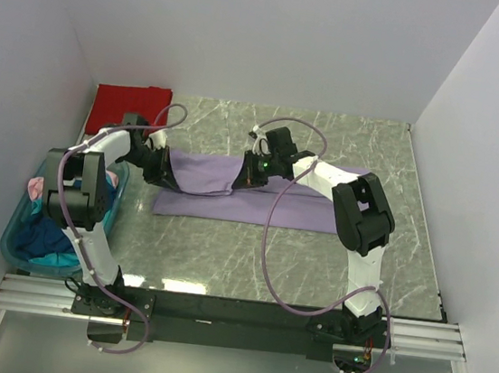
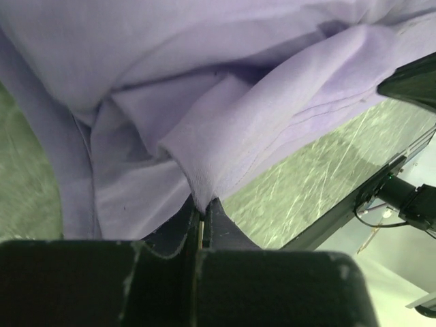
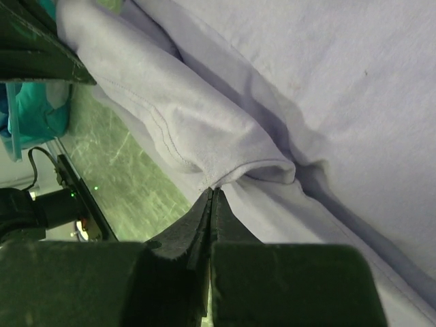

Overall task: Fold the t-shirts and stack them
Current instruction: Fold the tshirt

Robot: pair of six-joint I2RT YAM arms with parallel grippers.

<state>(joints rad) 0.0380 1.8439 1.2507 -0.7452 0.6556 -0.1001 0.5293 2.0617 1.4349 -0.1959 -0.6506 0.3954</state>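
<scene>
The light purple t-shirt (image 1: pixel 257 197) lies across the middle of the marble table, partly folded into a long band. My left gripper (image 1: pixel 162 174) is shut on its left end; the left wrist view shows a pinched fold of purple cloth (image 2: pixel 197 170) between the jaws (image 2: pixel 202 208). My right gripper (image 1: pixel 246 175) is shut on the upper folded layer near the shirt's middle; the right wrist view shows the hem (image 3: pixel 204 143) pinched at the jaw tips (image 3: pixel 210 191). A folded red t-shirt (image 1: pixel 130 103) lies at the back left. Pink, dark blue and teal shirts (image 1: pixel 43 234) fill the tub.
The translucent teal plastic tub (image 1: pixel 18 254) stands at the table's left edge beside the left arm. White walls close in the left, back and right sides. A black rail (image 1: pixel 234 312) runs along the near edge.
</scene>
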